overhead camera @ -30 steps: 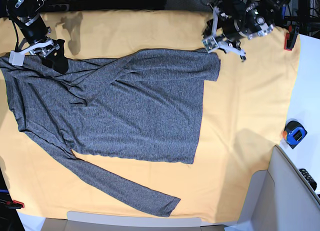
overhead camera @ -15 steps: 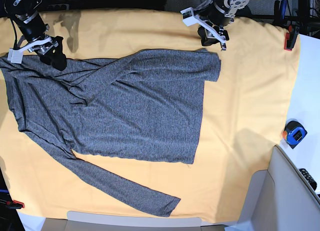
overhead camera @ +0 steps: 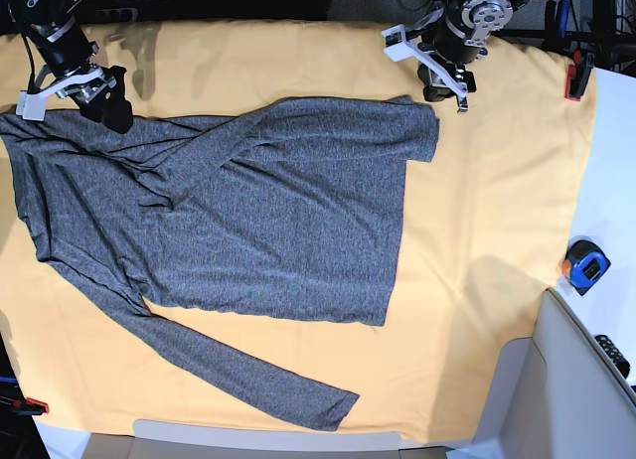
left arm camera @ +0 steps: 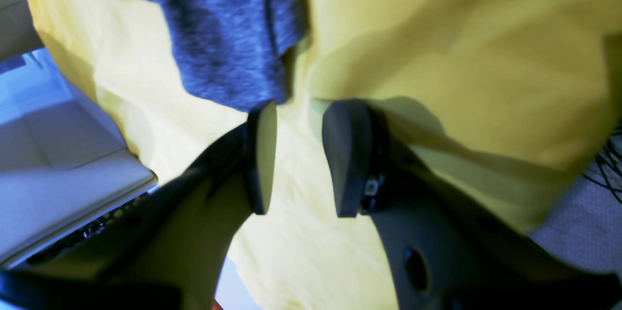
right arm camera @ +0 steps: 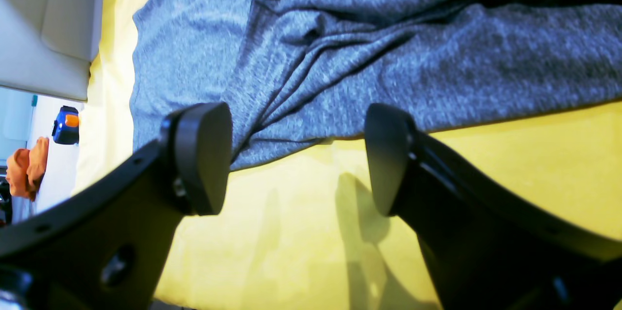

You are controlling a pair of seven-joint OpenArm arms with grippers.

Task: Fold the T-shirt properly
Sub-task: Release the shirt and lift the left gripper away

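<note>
A yellow-orange table cloth (overhead camera: 497, 181) covers the whole work surface, with dark cabling along the far edge and a pale grey panel (overhead camera: 566, 380) at the near right corner of the base view. The T-shirt (overhead camera: 248, 221) lies spread flat on the cloth, its body in the middle, one long sleeve trailing toward the near edge and its upper part reaching the left side of the base view. The left gripper (left arm camera: 296, 154) hangs just beyond the shirt's far right corner: in the left wrist view the grey corner sits right ahead of the fingertips, one tip (left arm camera: 262, 120) close to its edge, and between the two pads only bare cloth shows. Its jaws stand partly apart and hold nothing. The right gripper (right arm camera: 296, 159) is tilted over the shirt's far edge at the left of the base view; in the right wrist view the wrinkled grey knit lies just ahead of the widely parted fingers, with yellow cloth and the fingers' shadow in the gap, so nothing is gripped. Both arms reach in from the far side. A blue and orange tape measure (overhead camera: 584, 264) rests on the white table (overhead camera: 611, 161) beyond the cloth's right edge, well apart from the shirt, and red clamps (overhead camera: 573, 81) pin the cloth.
</note>
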